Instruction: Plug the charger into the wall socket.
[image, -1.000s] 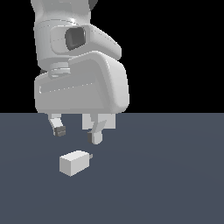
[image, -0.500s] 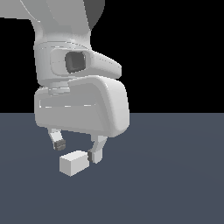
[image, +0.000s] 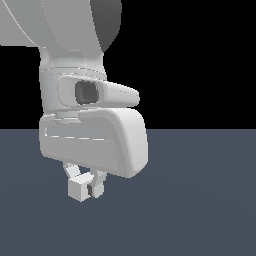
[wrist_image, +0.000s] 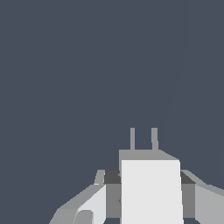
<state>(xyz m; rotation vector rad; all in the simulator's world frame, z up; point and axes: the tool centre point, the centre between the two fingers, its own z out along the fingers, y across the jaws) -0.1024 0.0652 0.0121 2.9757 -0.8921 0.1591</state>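
Note:
The charger (image: 78, 190) is a small white block resting on the dark floor, under the big white arm. In the wrist view the charger (wrist_image: 151, 192) sits between my two fingers, and its two short grey prongs (wrist_image: 143, 140) point away from the camera. My gripper (image: 85, 188) straddles the charger, with a finger pad against each side of it. The gripper (wrist_image: 149, 177) looks shut on the block. The wall socket is out of view in both frames.
A plain dark blue-grey floor (image: 200, 200) spreads around the charger and fills the wrist view (wrist_image: 87, 65). The arm's white hand housing (image: 95, 145) hangs just above the charger and hides most of the fingers.
The arm has come straight down. The open fingers went from above the charger to either side of it and closed in on it.

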